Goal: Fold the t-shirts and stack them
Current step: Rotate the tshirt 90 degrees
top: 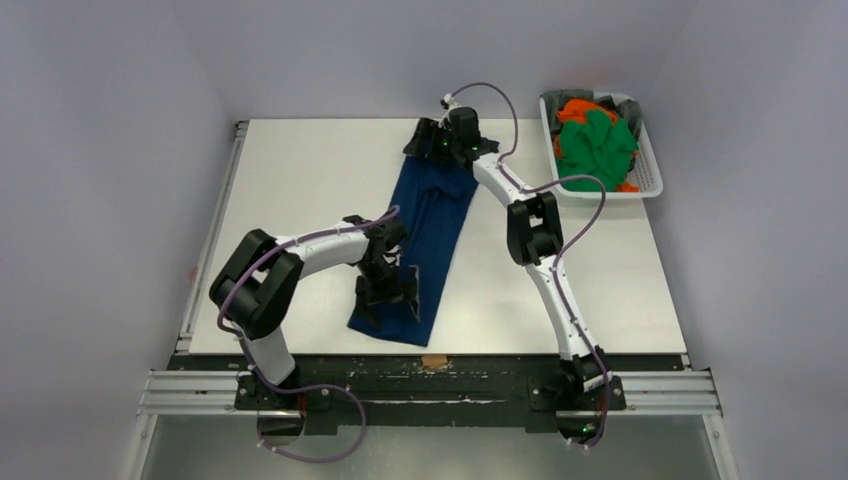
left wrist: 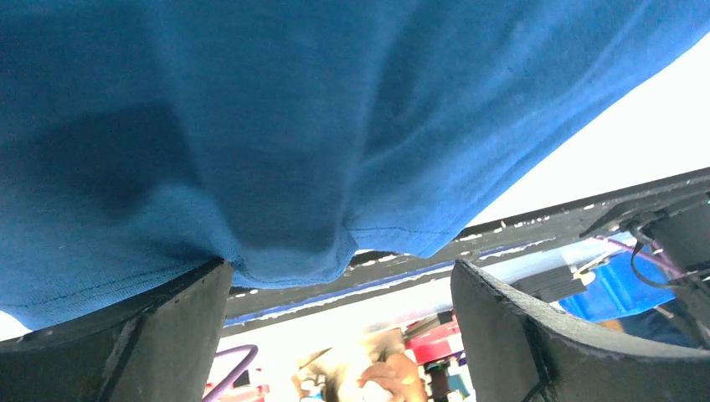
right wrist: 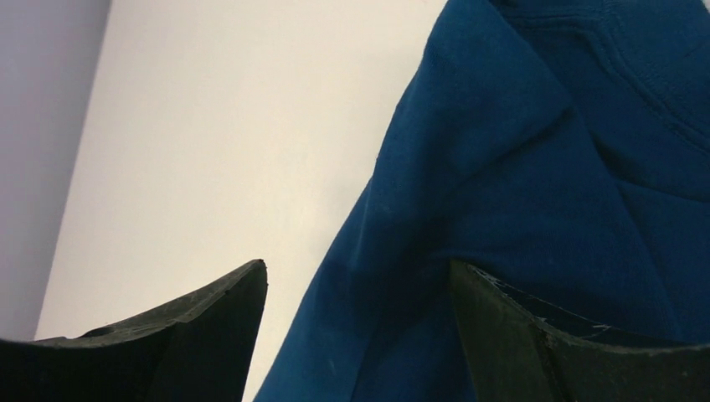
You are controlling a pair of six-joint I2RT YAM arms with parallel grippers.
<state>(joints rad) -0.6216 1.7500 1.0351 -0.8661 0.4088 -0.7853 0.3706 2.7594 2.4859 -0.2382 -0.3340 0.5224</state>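
Left pincer (left wrist: 339,272) cropped, blue t-shirt (left wrist: 293,126) draped above

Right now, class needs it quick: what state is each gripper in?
Left gripper: open, blue t-shirt edge between its jaws, unclamped.
Right gripper: open, over the t-shirt's collar end.
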